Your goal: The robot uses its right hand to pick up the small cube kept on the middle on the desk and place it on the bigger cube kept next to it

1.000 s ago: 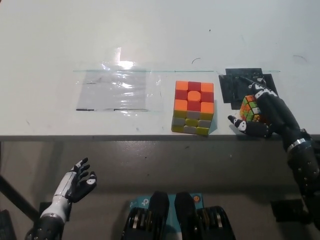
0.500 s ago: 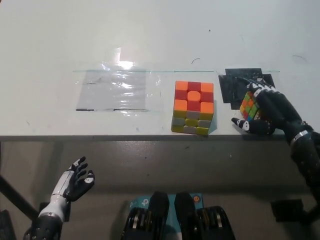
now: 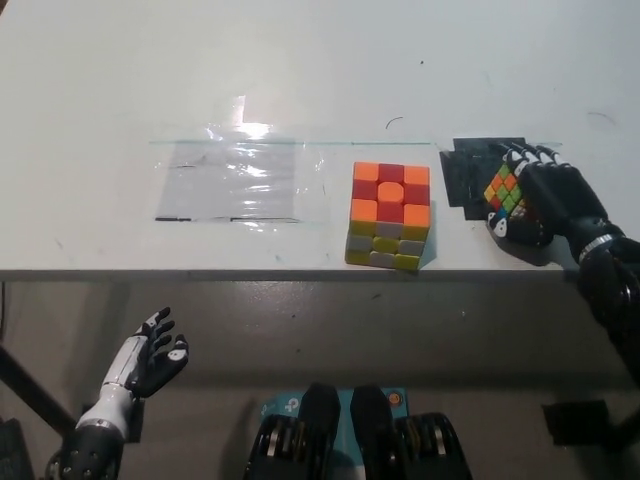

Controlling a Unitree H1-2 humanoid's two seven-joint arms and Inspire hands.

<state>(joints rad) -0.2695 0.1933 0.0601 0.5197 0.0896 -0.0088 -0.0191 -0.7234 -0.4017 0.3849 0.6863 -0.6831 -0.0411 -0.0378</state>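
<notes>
On desk (image 3: 120, 80) | right hand (image 3: 545, 205) grips small cube (image 3: 505, 188) | no legible writing

The small multicoloured puzzle cube (image 3: 504, 189) sits tilted over a black patch at the desk's right, well apart from the bigger orange-red-yellow puzzle cube (image 3: 389, 215) standing near the front edge.

Bare counter (image 3: 300, 60) lies open behind and to the left of the big cube (image 3: 389, 216), with only a flat plastic sheet (image 3: 238, 180) there. To its right, a narrow gap separates it from the right hand (image 3: 545, 205) holding the small cube (image 3: 505, 188) over a black mat (image 3: 470, 170).
</notes>
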